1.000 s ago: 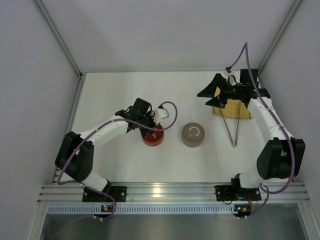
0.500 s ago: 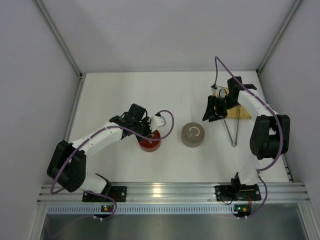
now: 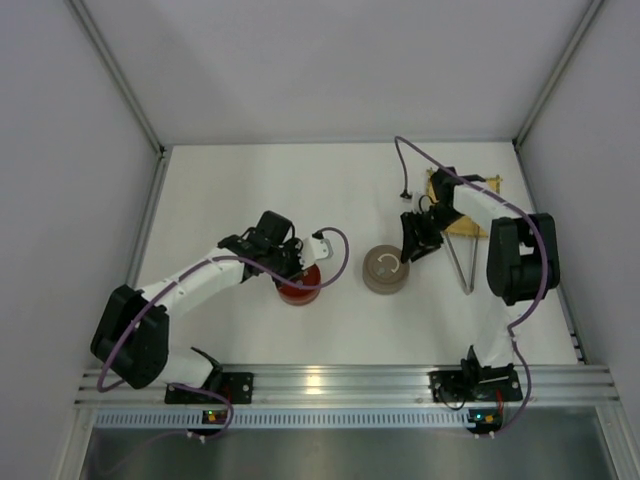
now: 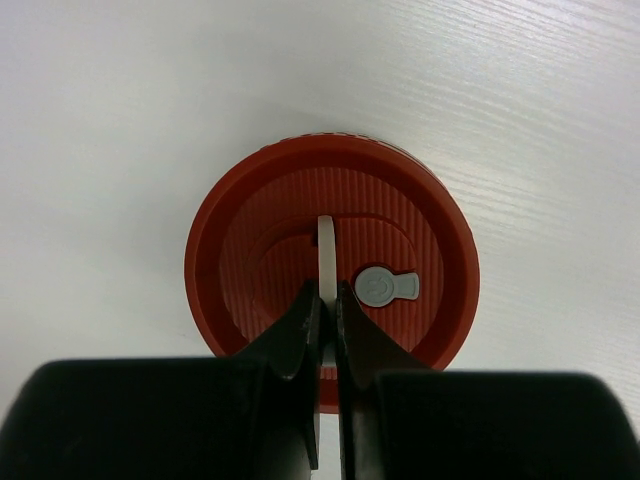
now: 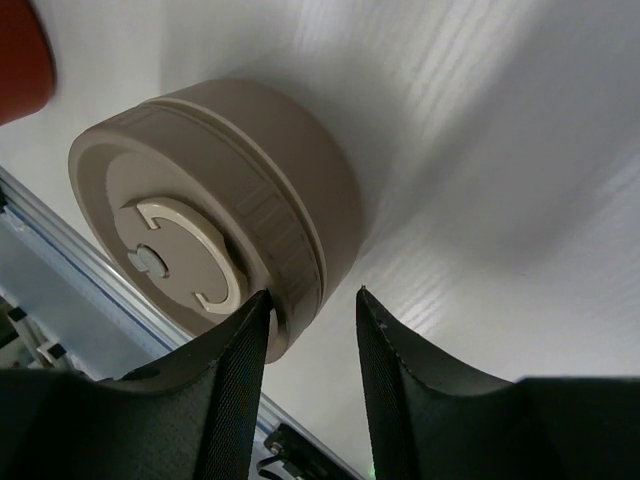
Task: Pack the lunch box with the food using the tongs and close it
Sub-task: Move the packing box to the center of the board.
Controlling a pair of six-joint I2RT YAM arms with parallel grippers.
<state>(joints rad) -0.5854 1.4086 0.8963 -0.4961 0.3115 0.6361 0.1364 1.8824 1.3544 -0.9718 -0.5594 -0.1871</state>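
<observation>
A round red lunch box container [image 3: 301, 287] stands left of centre. Its ribbed red lid [image 4: 260, 230] has a thin white upright handle [image 4: 325, 245], and my left gripper [image 4: 327, 292] is shut on that handle from above. A beige lidded round container [image 3: 386, 270] stands in the middle. My right gripper [image 3: 414, 242] hangs at its far-right side, open, one fingertip [image 5: 258, 305] against the lid's edge [image 5: 285, 240] and the other over bare table. The silver tongs [image 3: 468, 287] lie on the table to the right. The food is hidden.
A yellow woven mat [image 3: 483, 226] lies at the back right, mostly covered by my right arm. White walls with metal posts close in the left, back and right. An aluminium rail [image 3: 330, 385] runs along the near edge.
My right gripper left the mat, came down and nearer to the beige container, and its jaws narrowed. The left gripper stayed shut on the red lid's handle, shifting the container slightly.
</observation>
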